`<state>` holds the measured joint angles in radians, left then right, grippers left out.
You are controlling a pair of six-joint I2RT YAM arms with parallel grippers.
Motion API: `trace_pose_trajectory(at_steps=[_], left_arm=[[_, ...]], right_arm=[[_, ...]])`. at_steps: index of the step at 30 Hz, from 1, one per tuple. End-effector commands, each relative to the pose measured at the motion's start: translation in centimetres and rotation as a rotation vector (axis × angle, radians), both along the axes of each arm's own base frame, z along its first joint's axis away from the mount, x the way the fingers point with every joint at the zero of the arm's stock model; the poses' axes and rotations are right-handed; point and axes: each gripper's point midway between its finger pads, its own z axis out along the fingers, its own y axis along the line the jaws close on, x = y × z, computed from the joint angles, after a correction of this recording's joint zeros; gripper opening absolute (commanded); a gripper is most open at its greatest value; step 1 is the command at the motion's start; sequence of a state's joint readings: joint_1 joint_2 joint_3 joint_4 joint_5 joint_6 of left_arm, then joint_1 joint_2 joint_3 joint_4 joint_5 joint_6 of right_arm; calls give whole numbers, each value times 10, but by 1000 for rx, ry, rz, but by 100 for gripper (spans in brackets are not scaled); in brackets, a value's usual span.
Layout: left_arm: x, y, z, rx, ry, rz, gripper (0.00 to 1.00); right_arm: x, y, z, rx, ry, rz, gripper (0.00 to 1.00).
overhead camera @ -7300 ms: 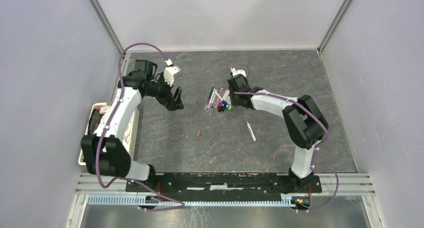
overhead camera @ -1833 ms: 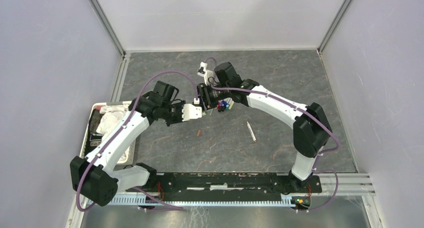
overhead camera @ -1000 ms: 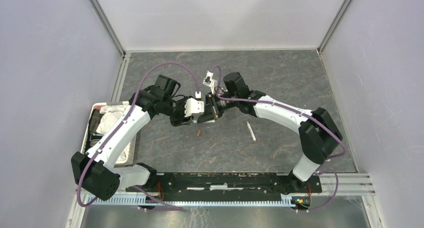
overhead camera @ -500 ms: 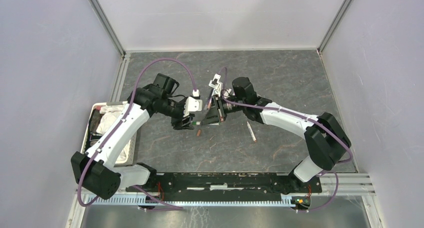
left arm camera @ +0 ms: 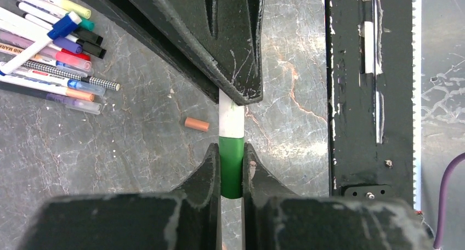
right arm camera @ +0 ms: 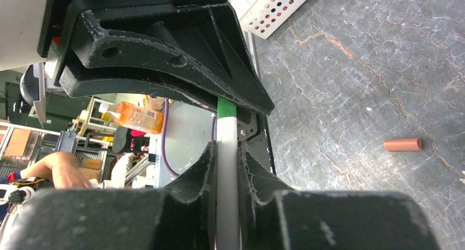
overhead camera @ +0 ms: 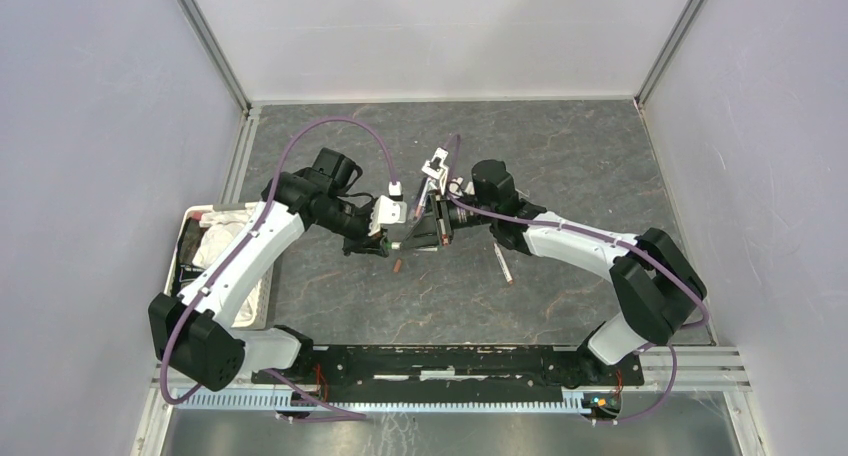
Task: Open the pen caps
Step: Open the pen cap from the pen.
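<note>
The green cap [left arm camera: 231, 170] sits on the end of a white-barrelled pen [left arm camera: 231, 121], green meeting white with no gap showing. The pen is held in the air above the table [overhead camera: 560, 166], near its middle, stretched between the two grippers. The left gripper [left arm camera: 231, 154] is clamped on the green cap, one finger pressed to each side of it. The right gripper [right arm camera: 226, 151] is at the white barrel, its fingers slightly open round it just short of the cap, so the two sets of fingertips stand almost nose to nose. On the table below lies a loose brown cap [left arm camera: 196, 124], on its side, near the held pen and touching nothing else. Farther off, a bundle of other pens [left arm camera: 49, 52] lies side by side on the dark stone-patterned surface, showing yellow, teal, black, blue, purple, pink, red and orange ends, one of them with a black-and-white chequered barrel. One more white pen [overhead camera: 503, 263] lies alone beside the right arm's forearm. A white perforated basket [overhead camera: 260, 301] stands at the table's left edge, beside the left arm.
</note>
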<state>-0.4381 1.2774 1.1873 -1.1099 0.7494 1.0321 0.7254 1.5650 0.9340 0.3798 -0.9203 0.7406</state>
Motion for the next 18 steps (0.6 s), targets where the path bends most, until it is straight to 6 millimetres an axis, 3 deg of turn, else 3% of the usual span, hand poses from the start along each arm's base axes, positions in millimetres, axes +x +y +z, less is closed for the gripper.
trace_pose_trajectory(at_steps=[1,3,7,9,15,18], left_arm=[[-1,-3,12,-32,-30,-44,2],[-2,-3,10,-28,-27,-44,2],[-1,0,8,-14,-28,-39,2],[-2,1,7,-6,-35,-42,2],[1,10,3,42,-73,-48,2],[6,17,-2,88,-102,-46,2]], right_arm=[[-4,6,15,43,-55,26,32],[-5,11,12,25,-59,41,40],[-11,20,10,8,-67,78,40],[-11,22,8,-6,-68,86,35],[-7,20,2,-60,-88,91,4],[-4,11,-8,-111,-104,96,0]])
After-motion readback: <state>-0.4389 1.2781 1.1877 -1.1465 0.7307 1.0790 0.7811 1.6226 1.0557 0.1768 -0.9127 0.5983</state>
